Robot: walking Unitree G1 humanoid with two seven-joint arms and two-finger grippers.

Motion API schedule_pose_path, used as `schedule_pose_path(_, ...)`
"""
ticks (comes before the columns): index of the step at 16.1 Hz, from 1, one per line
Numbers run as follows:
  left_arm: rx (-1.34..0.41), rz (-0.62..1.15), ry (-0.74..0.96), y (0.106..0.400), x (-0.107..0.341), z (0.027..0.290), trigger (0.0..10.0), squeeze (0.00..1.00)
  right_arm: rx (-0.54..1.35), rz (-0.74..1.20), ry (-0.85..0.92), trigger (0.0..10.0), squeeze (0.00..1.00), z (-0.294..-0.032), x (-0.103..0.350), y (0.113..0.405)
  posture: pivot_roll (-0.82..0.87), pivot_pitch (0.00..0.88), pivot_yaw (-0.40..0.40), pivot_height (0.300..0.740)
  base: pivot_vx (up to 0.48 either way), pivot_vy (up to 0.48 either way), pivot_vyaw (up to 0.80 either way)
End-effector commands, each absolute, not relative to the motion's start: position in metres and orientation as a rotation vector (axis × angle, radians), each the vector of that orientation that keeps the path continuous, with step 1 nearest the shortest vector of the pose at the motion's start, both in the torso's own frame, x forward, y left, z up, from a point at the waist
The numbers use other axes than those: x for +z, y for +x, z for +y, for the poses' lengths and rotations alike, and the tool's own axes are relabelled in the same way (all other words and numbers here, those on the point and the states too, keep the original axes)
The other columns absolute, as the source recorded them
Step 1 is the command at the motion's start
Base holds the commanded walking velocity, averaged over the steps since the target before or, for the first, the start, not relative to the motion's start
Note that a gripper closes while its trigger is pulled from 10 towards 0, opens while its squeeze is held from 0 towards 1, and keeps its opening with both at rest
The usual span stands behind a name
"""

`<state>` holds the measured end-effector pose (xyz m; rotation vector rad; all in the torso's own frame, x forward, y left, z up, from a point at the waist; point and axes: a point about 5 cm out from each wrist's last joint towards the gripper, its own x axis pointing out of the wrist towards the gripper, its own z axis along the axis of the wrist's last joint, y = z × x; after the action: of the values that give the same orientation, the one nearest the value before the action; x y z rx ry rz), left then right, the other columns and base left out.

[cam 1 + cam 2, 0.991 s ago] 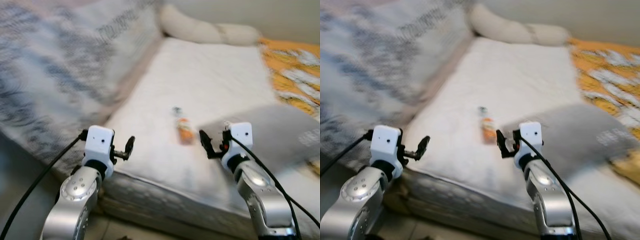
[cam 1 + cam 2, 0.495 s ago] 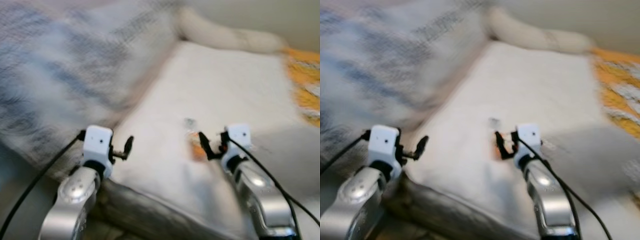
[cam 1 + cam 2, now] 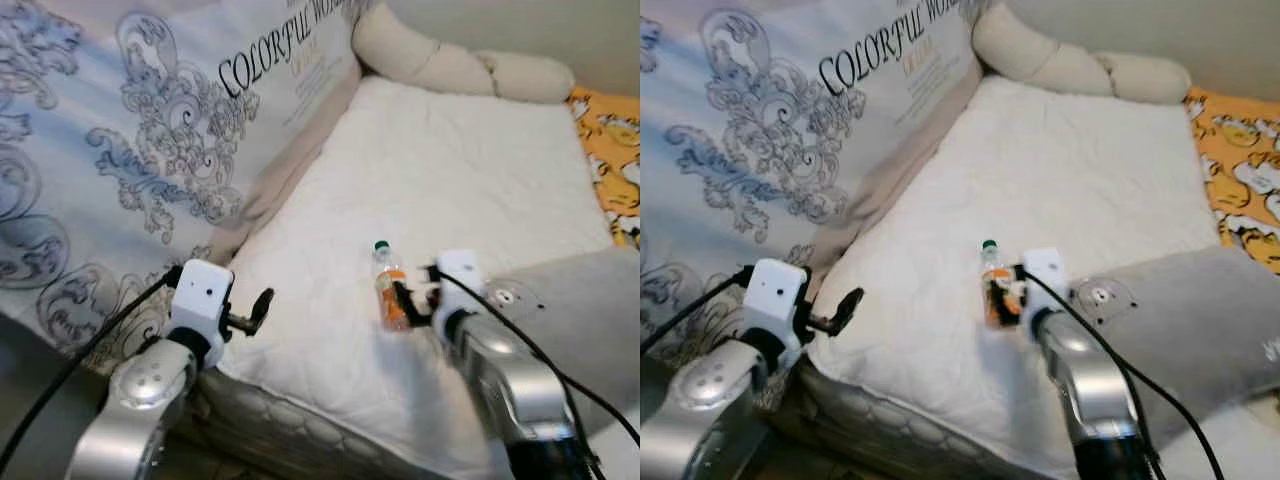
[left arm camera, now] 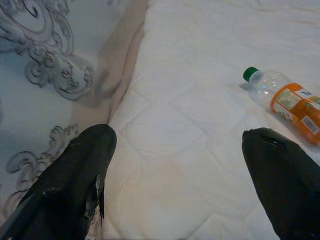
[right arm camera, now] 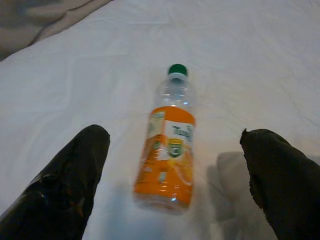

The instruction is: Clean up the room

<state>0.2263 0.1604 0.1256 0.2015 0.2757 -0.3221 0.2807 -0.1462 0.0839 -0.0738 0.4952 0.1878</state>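
An orange-labelled plastic bottle point(image 5: 167, 150) lies flat on the white mattress point(image 3: 470, 160); the right gripper point(image 5: 175, 195) hovers just to the right of it, jaws open; the left gripper point(image 4: 175, 185), jaws open, hangs over the mattress edge.

We read "COLORFUL WO" in large dark capitals on the pale cover with grey scrollwork point(image 3: 180, 130) at the left of the bed; the word runs past the picture's top edge. A smaller line under it is too faint to read. The orange label of the green-capped bottle point(image 5: 168, 150) carries print, but it is too blurred to read.
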Motion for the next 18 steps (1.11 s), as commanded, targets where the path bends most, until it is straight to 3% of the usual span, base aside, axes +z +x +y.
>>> schedule_pose_path(1, -0.358, 0.273, 0.248, 0.226, 0.129, 0.158, 10.0, 0.00, 0.151, 0.550, -0.102, 10.0, 0.00, -0.151, 0.080, 0.284, 0.14, 0.000, -0.023, 0.740, 0.000, 0.000, 0.00)
schedule_pose_path(9, -0.462, 0.297, 0.321, 0.228, 0.132, 0.161, 10.0, 0.00, 0.150, 0.639, -0.084, 10.0, 0.00, -0.134, 0.070, 0.338, 0.16, 0.000, -0.005, 0.740, 0.000, 0.000, 0.00)
schedule_pose_path(18, -0.601, 0.337, 0.316, 0.222, 0.133, 0.153, 10.0, 0.00, 0.066, 0.817, -0.062, 10.0, 0.00, -0.147, 0.034, 0.335, 0.17, 0.000, 0.008, 0.740, 0.000, 0.000, 0.00)
